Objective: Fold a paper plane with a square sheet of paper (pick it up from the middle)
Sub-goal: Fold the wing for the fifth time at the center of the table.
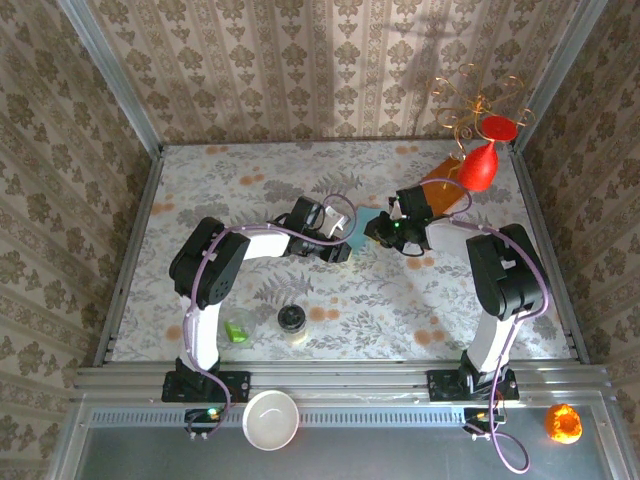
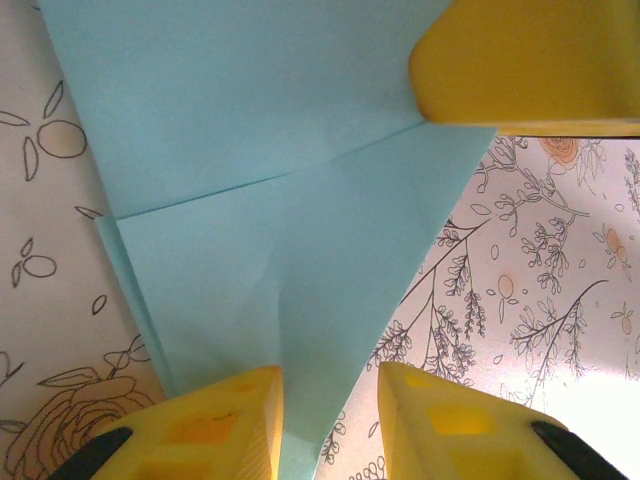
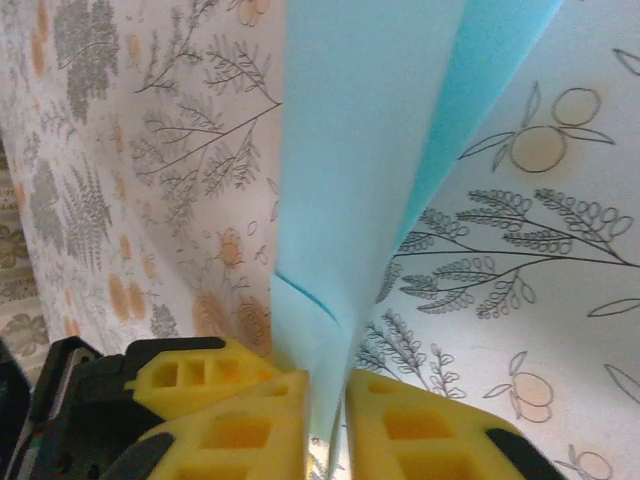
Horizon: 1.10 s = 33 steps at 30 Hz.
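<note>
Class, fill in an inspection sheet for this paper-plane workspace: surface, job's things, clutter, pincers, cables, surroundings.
Surface: floral table cover, flat.
Job's things: light blue paper sheet, partly folded and creased, between both pincers.
Clutter: orange-brown paper sheet; red pear-shaped ornament; dark round jar; small green object; white round bowl; orange lump.
Pincers: left pincer open, paper between its fingers; right pincer shut on the paper.
Cables: purple cables run along both arms.
Surroundings: damask-patterned walls, metal frame rails.

The square sheet of paper [image 1: 364, 224] is held between left gripper [image 1: 345, 248] and right gripper [image 1: 377, 232].
</note>
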Available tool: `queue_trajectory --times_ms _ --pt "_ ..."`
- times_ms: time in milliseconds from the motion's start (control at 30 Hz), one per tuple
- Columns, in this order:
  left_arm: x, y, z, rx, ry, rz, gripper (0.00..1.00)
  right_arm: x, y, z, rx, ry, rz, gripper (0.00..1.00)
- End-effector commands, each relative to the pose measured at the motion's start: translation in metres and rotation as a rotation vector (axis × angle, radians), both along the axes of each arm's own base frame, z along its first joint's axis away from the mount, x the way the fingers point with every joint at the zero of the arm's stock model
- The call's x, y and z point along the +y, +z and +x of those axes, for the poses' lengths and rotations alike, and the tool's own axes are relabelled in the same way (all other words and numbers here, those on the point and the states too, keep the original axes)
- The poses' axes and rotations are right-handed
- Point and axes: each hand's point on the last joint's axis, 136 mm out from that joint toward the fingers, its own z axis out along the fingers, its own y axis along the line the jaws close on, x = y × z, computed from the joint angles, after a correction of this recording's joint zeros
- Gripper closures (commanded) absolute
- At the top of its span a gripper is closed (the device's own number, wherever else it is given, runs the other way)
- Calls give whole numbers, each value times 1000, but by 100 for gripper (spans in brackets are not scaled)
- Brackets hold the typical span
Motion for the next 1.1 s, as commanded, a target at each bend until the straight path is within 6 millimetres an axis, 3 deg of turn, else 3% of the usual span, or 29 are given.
queue_trajectory --times_ms 0,333,667,1067 --pt "7 -6 -12 50 6 31 67 -10 -11 0 61 -47 -43 85" --pt "3 35 -7 -193 22 95 55 -18 8 -10 126 -181 3 99" --pt "-7 42 -13 -459 -24 229 43 -24 29 -18 185 -255 106 100" --pt "-23 36 -16 -533 -87 215 41 -20 33 -18 227 -263 184 100"
